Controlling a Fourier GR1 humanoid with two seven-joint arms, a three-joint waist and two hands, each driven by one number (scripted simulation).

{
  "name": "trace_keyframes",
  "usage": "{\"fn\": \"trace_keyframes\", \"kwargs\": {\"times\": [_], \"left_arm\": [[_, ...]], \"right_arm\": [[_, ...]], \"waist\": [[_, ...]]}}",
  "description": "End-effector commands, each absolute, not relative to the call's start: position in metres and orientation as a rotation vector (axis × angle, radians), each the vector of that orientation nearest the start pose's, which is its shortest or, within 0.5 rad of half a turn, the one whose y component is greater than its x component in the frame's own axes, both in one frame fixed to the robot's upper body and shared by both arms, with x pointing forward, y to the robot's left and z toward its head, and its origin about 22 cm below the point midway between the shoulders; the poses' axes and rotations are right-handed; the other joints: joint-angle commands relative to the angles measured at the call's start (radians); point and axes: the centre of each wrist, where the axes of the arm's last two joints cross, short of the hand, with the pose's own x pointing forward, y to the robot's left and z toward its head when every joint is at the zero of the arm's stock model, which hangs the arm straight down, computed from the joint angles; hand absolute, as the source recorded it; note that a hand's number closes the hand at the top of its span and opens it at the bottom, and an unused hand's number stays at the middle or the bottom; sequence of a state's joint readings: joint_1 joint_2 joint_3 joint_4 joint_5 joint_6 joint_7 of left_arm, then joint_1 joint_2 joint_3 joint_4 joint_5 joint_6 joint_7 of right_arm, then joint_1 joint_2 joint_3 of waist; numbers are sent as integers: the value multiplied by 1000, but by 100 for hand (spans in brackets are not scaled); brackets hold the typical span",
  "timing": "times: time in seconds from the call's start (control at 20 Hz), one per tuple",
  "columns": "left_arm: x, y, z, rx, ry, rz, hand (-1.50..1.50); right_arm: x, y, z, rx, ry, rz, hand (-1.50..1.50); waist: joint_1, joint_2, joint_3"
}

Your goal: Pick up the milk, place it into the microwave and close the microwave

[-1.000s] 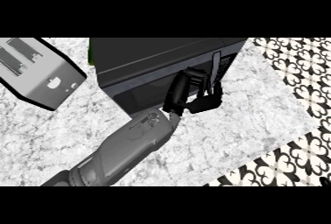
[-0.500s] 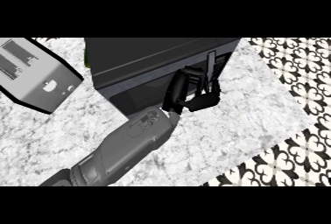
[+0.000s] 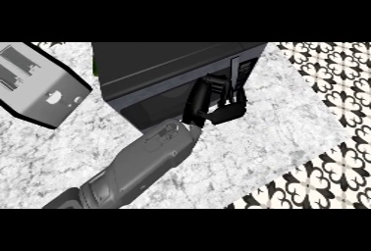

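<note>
The black microwave [image 3: 167, 63] stands at the top middle of the counter, with its dark front face [image 3: 141, 108] turned toward me. The milk is nowhere in sight. My left hand [image 3: 230, 109] reaches in from the lower left and rests against the right part of the microwave's front, beside the pale vertical strip [image 3: 234, 73] at the door's edge. Its fingers [image 3: 235, 93] are bent over to the right at the front, and the thumb [image 3: 197, 98] arcs out to the right. The door looks flush with the body. My right hand does not show.
A silver toaster [image 3: 36, 83] lies at the upper left on the marble counter [image 3: 239, 152]. The counter's edge runs diagonally on the right, with patterned floor tiles [image 3: 326, 166] beyond it.
The microwave and toaster have slid slightly left in the view. The hand stays against the microwave's front in nearly the same pose.
</note>
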State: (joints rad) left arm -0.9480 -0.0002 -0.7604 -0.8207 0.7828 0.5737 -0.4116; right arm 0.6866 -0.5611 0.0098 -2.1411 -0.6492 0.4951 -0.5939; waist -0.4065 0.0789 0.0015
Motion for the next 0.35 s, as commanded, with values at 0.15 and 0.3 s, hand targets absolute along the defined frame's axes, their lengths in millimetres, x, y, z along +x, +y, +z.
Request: {"fn": "trace_keyframes", "kwargs": {"times": [0.15,0.3], "left_arm": [[365,2,68,-254,-1800,-183,150],[365,4,63,-248,-1796,-180,150]], "right_arm": [[88,-327,79,669,-1996,141,-150],[87,-328,82,679,-1989,161,-150]], "waist": [[-10,13,1],[-16,8,2]]}}
